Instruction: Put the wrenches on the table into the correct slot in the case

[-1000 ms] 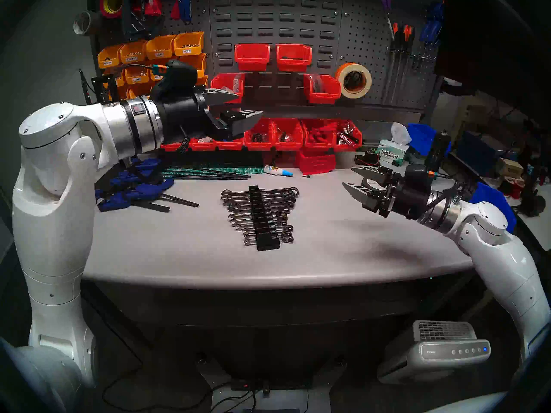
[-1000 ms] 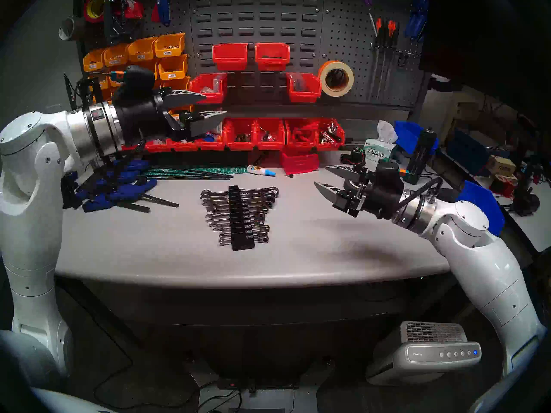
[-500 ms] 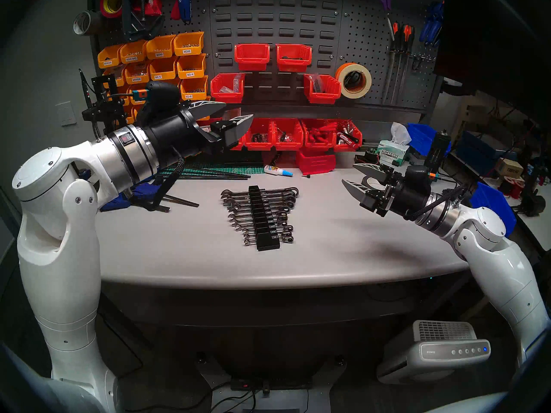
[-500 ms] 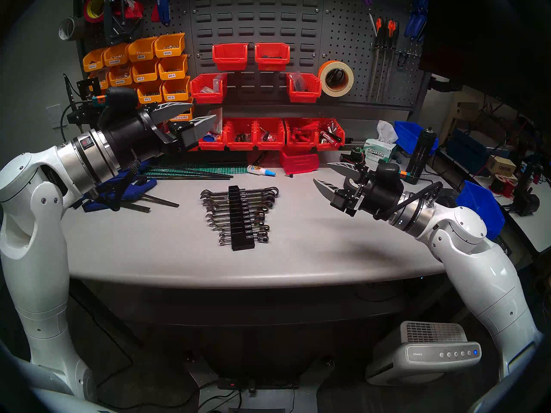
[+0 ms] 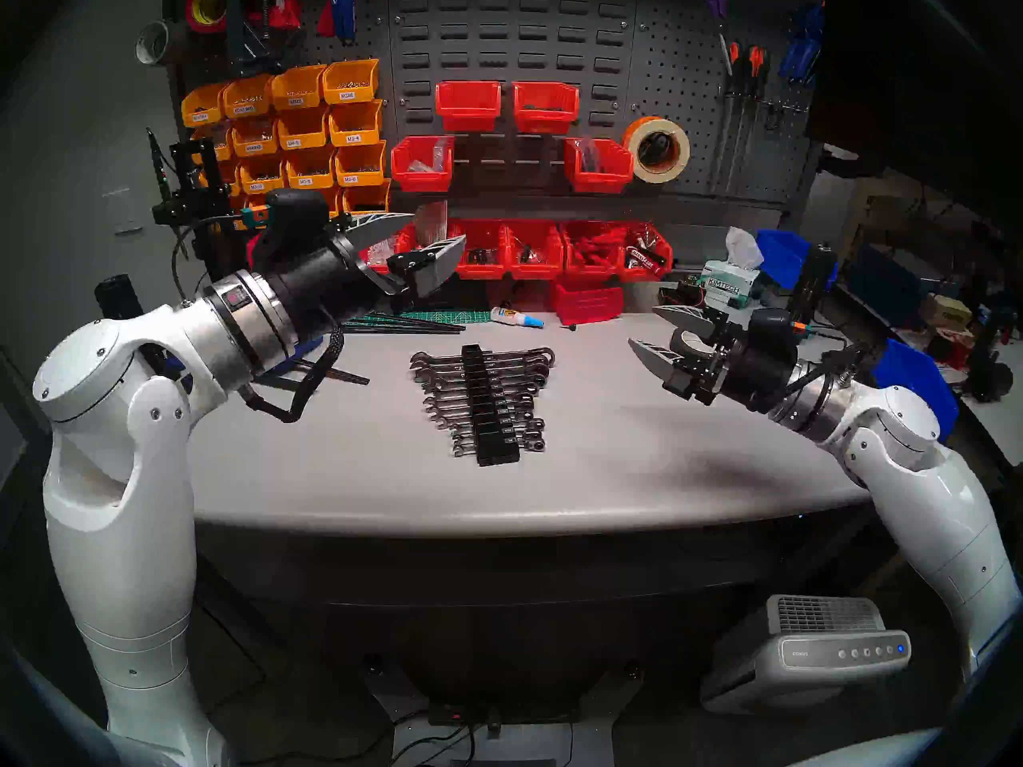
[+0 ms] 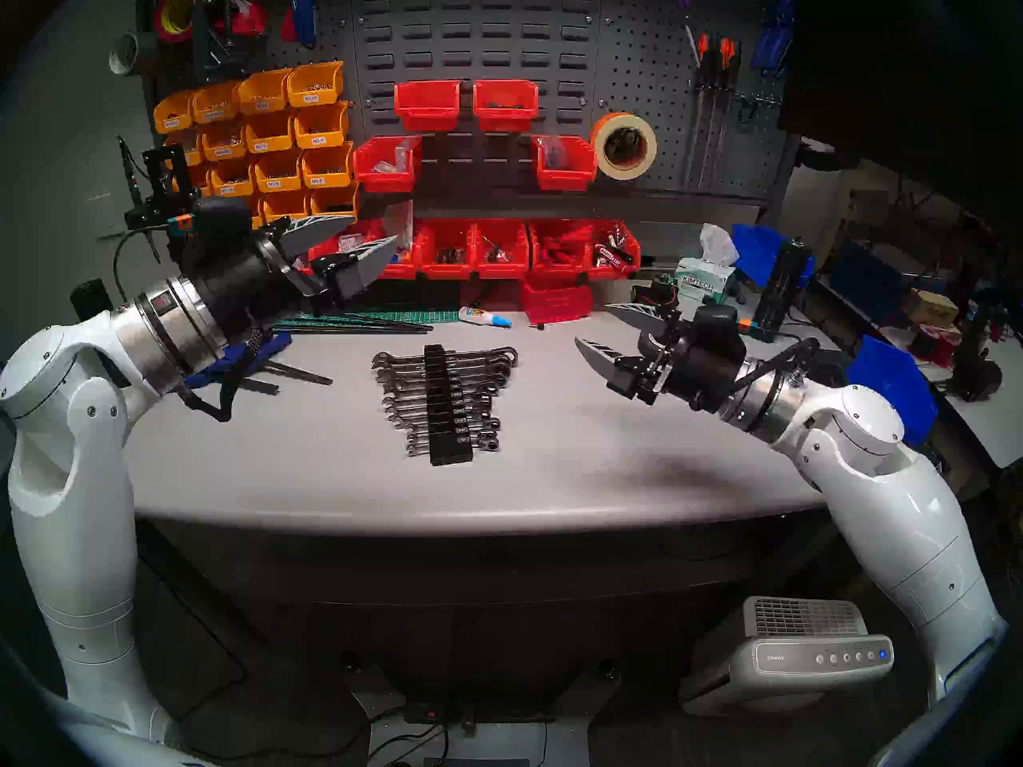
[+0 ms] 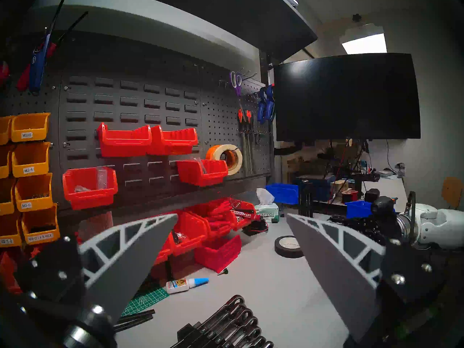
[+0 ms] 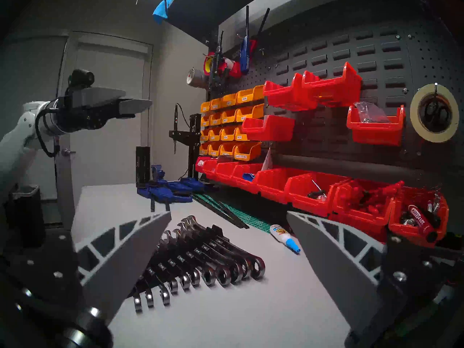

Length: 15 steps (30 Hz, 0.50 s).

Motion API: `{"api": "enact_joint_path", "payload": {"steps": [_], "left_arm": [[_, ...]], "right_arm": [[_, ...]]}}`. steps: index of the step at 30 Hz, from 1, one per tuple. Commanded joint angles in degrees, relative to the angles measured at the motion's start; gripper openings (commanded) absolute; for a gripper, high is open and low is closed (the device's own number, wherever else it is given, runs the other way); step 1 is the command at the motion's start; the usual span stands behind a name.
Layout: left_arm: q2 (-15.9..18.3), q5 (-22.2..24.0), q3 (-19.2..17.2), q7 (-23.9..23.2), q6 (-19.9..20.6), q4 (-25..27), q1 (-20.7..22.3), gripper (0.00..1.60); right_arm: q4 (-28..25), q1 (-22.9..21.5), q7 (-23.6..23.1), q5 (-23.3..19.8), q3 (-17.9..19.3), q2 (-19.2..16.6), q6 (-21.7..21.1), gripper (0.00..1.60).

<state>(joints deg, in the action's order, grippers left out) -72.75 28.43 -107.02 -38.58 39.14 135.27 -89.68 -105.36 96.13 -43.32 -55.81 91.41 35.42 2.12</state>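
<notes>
Both claws hang spread wide and empty. The left gripper (image 5: pixel 437 234) is raised, up by the red bins (image 5: pixel 531 248); the right gripper (image 5: pixel 645 328) sits lower. Between them — below both — the black case (image 5: pixel 490 406) lies on the grey table (image 5: pixel 332 461), chrome wrenches (image 5: pixel 443 403) seated across its grooves.

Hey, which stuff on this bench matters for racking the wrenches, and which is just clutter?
Job: chrome wrenches, black wrench rack, grey worktop.

Clutter: glue bottle, blue clamps, green cutting mat, Kimtech tissue box, tape roll, red bins.
</notes>
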Motion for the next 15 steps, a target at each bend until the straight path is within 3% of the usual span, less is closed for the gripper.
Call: {"api": "enact_joint_path", "payload": {"steps": [1,15], "left_arm": [[-0.21,0.05,-0.38,-0.16,-1.41,1.18,0.82,1.6],[-0.47,-0.22,-0.46,-0.51,-1.51,1.15,0.83,1.6]], "right_arm": [[-1.31,-0.52,-0.14,-0.64,1.61,-0.41,0.27,1.6],[-1.37,-0.45,-0.11,-0.63,1.72,-0.38,0.15,1.6]]}}
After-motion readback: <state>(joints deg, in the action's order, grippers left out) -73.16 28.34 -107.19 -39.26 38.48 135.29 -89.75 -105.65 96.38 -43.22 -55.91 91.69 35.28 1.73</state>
